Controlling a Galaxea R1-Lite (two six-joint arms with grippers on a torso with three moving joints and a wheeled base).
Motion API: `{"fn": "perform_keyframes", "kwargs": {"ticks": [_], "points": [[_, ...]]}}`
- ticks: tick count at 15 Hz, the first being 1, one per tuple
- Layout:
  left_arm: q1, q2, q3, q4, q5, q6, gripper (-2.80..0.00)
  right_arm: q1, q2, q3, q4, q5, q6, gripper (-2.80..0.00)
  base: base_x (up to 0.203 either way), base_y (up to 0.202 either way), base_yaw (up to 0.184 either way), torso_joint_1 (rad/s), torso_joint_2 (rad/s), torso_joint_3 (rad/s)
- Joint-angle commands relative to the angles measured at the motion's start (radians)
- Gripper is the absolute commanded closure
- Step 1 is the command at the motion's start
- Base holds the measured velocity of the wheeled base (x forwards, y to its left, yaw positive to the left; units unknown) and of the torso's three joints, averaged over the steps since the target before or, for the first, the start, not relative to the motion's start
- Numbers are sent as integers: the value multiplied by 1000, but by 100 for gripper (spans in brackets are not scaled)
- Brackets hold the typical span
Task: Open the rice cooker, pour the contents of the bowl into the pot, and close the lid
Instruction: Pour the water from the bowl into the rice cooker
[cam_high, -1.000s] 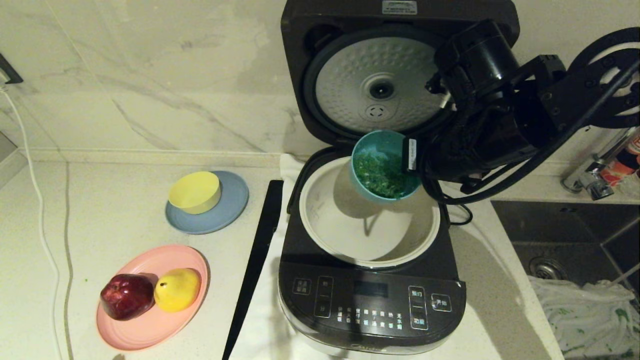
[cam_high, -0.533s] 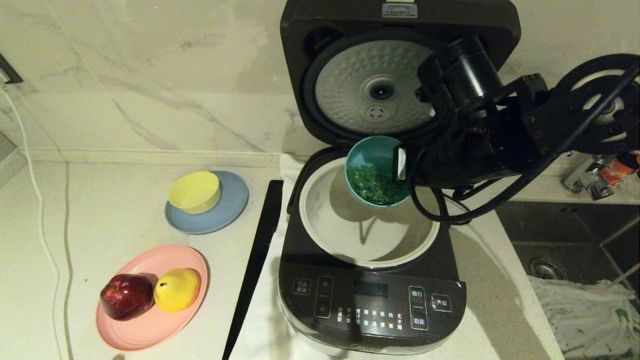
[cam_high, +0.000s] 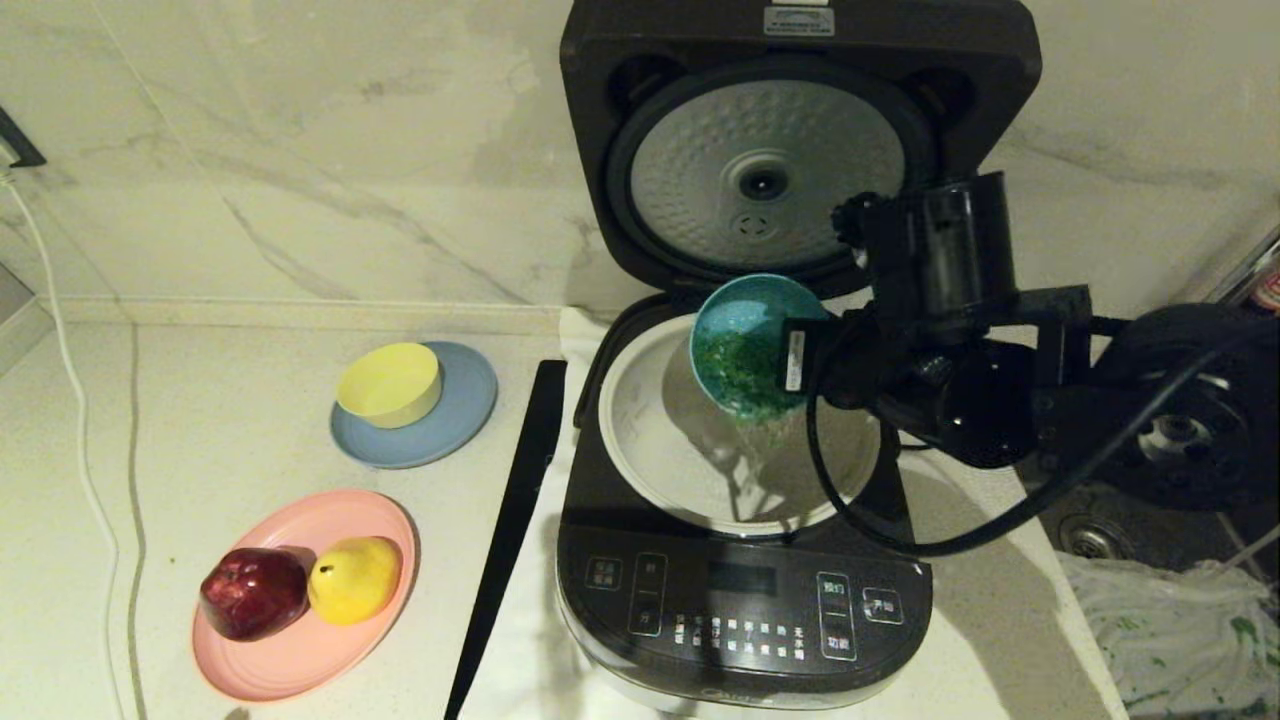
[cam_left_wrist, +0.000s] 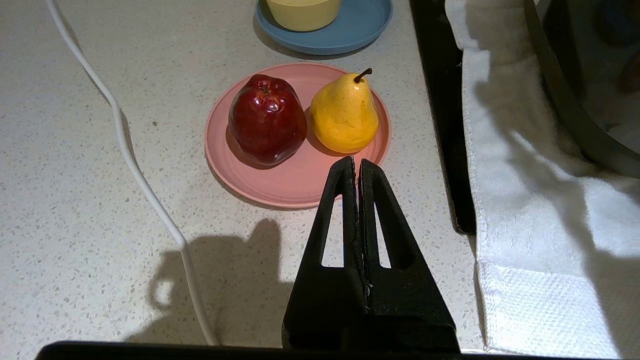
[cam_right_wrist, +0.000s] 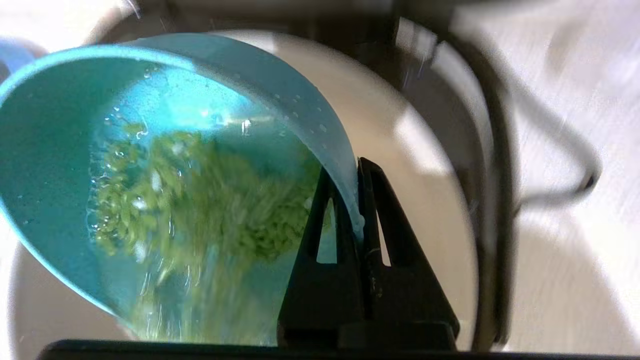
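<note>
The right end effector pinches the rim of the teal bowl, tipped over the white pot. Green bits spill down. The lid stands open. The left end effector is pressed together by the pink plate.

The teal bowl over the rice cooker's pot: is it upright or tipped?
Tipped. The teal bowl, pinched at its rim by the right claw, leans over the pot; green bits slide toward its lower edge.

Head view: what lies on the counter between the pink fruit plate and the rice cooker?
A long black strip on the edge of a white towel, between the pink plate and the rice cooker, in the head view.
</note>
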Motion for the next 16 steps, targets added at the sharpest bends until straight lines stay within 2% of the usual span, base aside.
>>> {"fn": "perform_keyframes", "kwargs": {"ticks": [1, 3, 4, 9, 13, 16], "points": [[-1, -1, 0, 0, 0, 1, 0, 7, -39, 137, -334, -18, -139, 0, 0, 0, 0, 0, 0, 0], [1, -1, 0, 0, 0, 1, 0, 20, -36, 211, -505, -42, -246, 0, 0, 0, 0, 0, 0, 0], [1, -1, 0, 0, 0, 0, 0, 31, -28, 231, -539, -48, -264, 0, 0, 0, 0, 0, 0, 0], [-1, -1, 0, 0, 0, 1, 0, 66, -20, 302, -676, -54, -304, 0, 0, 0, 0, 0, 0, 0], [1, -1, 0, 0, 0, 1, 0, 64, 39, 370, -883, -55, -355, 0, 0, 0, 0, 0, 0, 0], [0, -1, 0, 0, 0, 0, 0, 63, 51, 411, -965, -55, -381, 0, 0, 0, 0, 0, 0, 0]]}}
